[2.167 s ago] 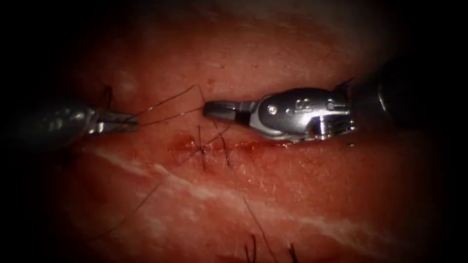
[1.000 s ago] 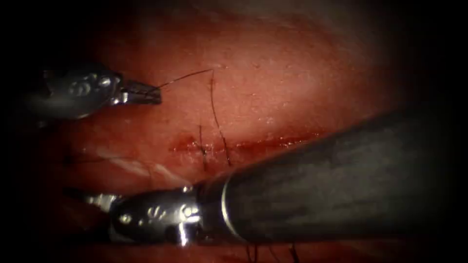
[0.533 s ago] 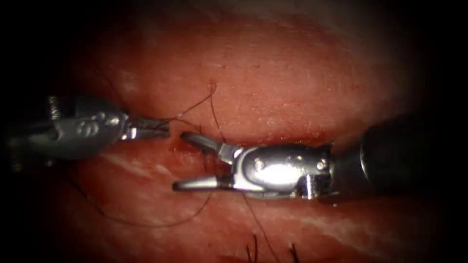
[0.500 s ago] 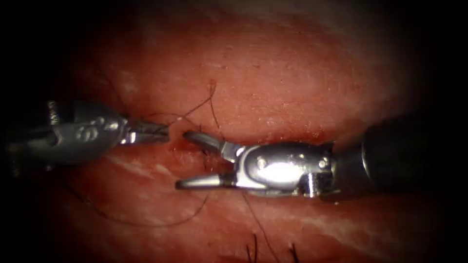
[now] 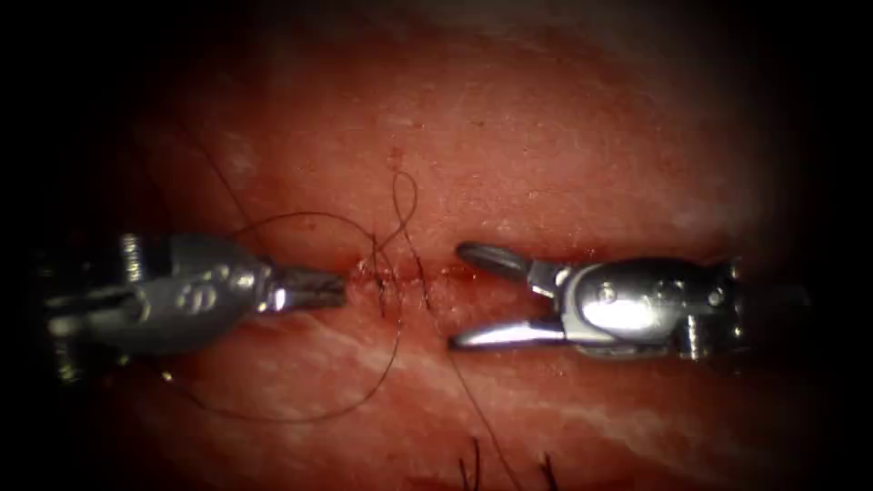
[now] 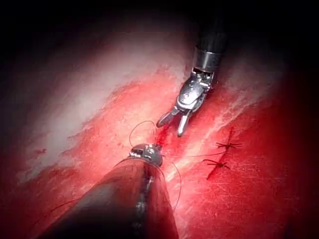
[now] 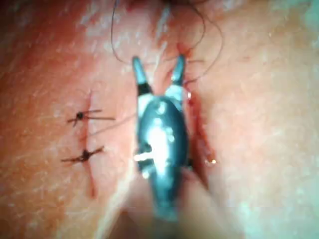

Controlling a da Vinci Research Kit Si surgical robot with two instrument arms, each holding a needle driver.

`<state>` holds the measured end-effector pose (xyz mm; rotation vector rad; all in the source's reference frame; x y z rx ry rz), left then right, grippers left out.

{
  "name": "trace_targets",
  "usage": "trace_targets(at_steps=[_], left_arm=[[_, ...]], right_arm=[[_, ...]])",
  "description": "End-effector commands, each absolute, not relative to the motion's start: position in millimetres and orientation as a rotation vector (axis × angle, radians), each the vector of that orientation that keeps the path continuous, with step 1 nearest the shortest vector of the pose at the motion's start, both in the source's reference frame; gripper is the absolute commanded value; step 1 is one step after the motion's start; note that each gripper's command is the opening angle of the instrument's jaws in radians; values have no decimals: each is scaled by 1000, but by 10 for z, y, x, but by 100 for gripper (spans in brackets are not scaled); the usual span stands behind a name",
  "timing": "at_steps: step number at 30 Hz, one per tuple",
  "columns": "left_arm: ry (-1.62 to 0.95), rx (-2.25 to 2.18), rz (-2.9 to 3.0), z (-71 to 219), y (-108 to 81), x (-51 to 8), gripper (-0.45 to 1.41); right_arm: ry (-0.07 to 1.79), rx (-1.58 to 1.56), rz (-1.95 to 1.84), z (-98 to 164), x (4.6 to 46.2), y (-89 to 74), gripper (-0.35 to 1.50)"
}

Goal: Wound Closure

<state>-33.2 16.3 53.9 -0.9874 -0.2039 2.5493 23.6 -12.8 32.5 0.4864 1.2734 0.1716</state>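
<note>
Two tools face each other across the cut (image 5: pixel 400 273) in the endoscope view, over the red tissue (image 5: pixel 546 136). At the left of the frame the left tool (image 5: pixel 323 289) points right, its jaws closed, their tip close to the stitched middle of the cut; whether they pinch the thread (image 5: pixel 391 355) there cannot be told. That thread curls in a small loop above the cut, crosses it at the stitches and sweeps in a wide arc toward the lower left. At the right of the frame the right tool (image 5: pixel 459 295) points left with its jaws spread wide, holding nothing, tips just right of the stitches. Cut ends of thread (image 5: pixel 473 459) stick up at the lower edge. In the left wrist view the left tool (image 6: pixel 147 149) sits at the cut (image 6: pixel 159 135) with thread (image 6: pixel 177 184) arcing around it, the right tool (image 6: pixel 172 124) stands open beyond it, and two finished stitches (image 6: pixel 222 154) lie nearby. In the right wrist view the right tool (image 7: pixel 157 69) shows both jaws parted and empty, thread (image 7: pixel 117 45) looping ahead of them, two knotted stitches (image 7: pixel 82 137) to one side.
</note>
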Motion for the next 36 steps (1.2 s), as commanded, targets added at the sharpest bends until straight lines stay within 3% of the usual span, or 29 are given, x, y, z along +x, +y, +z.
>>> trace_targets(at_steps=[1, 3, 4, 12, 36], left_arm=[[-211, -996, 2544, 547, 156, -344, -45], [-228, -1019, 2536, 548, 149, -355, -45], [-234, -1023, 2532, 548, 148, -358, -45], [-212, -1109, 2508, 553, 140, -377, -45], [-118, -1195, 2497, 672, 142, -406, -45]], right_arm=[[1276, 484, 181, 333, 238, -131, 59], [1278, 482, 187, 341, 242, -121, -25], [1272, 482, 185, 345, 243, -119, -35], [1240, 506, 240, 386, 261, -103, -35], [1526, 781, 325, 388, 296, -75, -35]])
